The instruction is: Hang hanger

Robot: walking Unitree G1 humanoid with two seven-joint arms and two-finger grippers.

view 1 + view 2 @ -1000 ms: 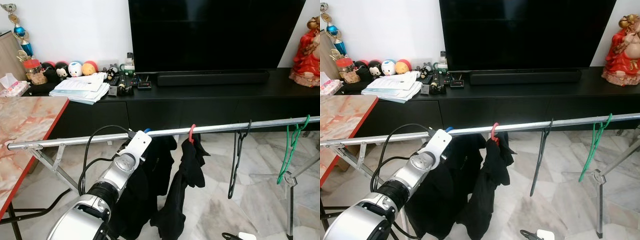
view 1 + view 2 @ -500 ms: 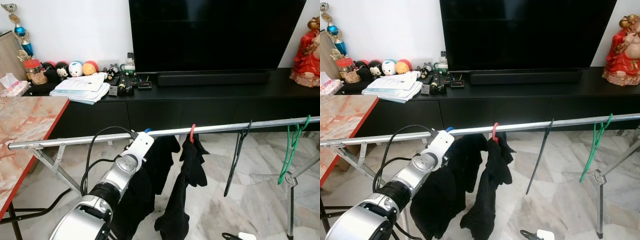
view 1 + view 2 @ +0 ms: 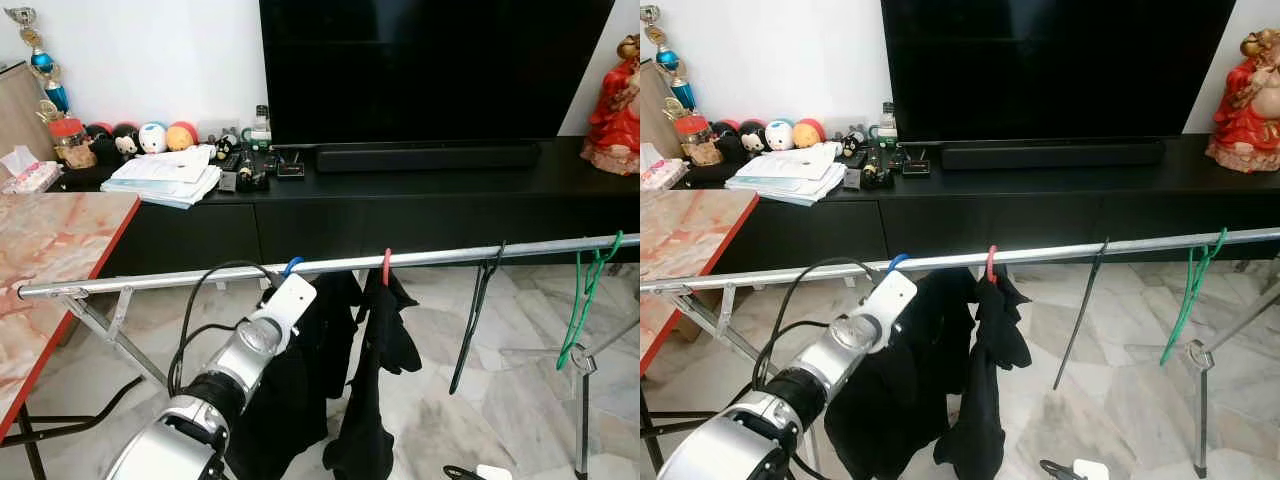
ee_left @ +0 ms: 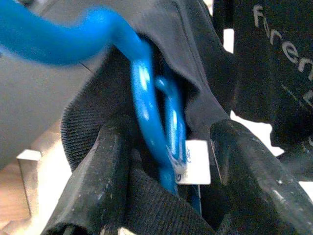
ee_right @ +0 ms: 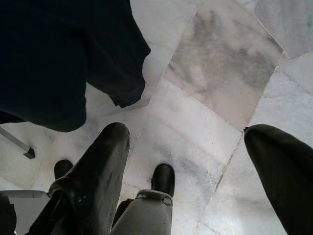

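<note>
Blue plastic marks the hanger [image 4: 151,117] we follow: in the left wrist view its neck runs down between our left gripper's [image 4: 168,161] 2 black fingers [image 4: 105,176], and its hook curves away above them. The fingers stand on either side of the neck, over the collar of a black garment [image 4: 195,98], with a white label [image 4: 193,169] between them; we cannot tell whether they press the plastic or only bracket it. From the head views, the blue hook [image 3: 291,266] sits at the silver rail [image 3: 140,282], just above the white wrist of our left arm [image 3: 262,335], and the black garment hangs below and beyond the fingers. Further along the rail from the fingers hang a red hanger [image 3: 386,265] bearing a second black garment [image 3: 375,370], then a bare black hanger [image 3: 475,315], then a green hanger [image 3: 585,295].

Our right gripper [image 5: 195,161] hangs low with its 2 fingers spread wide, pointing at the marble floor [image 5: 230,68]; between them we see the robot's foot [image 5: 163,178].

Behind the rail stands a black cabinet [image 3: 420,205] with a television [image 3: 430,70].
</note>
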